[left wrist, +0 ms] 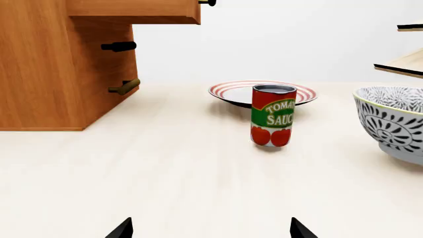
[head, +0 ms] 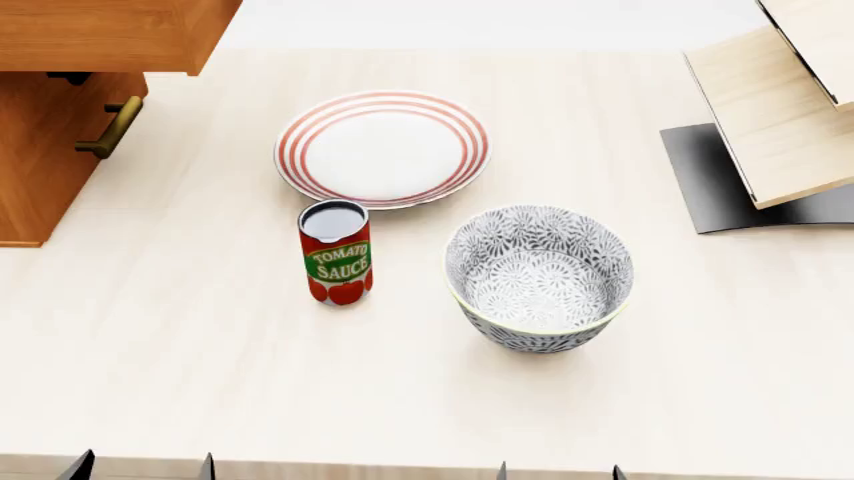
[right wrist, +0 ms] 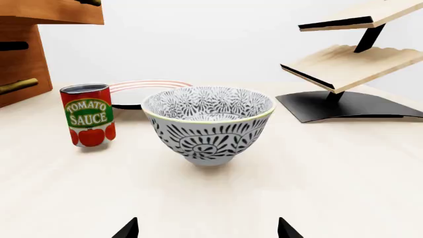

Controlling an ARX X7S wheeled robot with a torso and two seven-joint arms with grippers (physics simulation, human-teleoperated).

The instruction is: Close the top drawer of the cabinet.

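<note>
The top drawer point(head: 107, 35) sticks out from the orange-brown cabinet point(head: 40, 150) at the table's far left. It also shows in the left wrist view point(left wrist: 132, 11), with an end of its handle point(left wrist: 208, 2), and in the right wrist view point(right wrist: 53, 11). My left gripper point(head: 143, 467) is open and empty at the table's near edge, far from the cabinet; its tips show in its wrist view point(left wrist: 211, 228). My right gripper point(head: 561, 470) is open and empty near the front edge, in front of the bowl; its wrist view shows it too point(right wrist: 207, 229).
A tomato sauce can point(head: 336, 250) stands mid-table. A red-striped plate point(head: 382, 148) lies behind it, and a patterned bowl point(head: 539, 275) is to its right. A pale wood rack on a black base point(head: 787, 100) stands far right. A lower brass handle point(head: 110, 128) juts from the cabinet.
</note>
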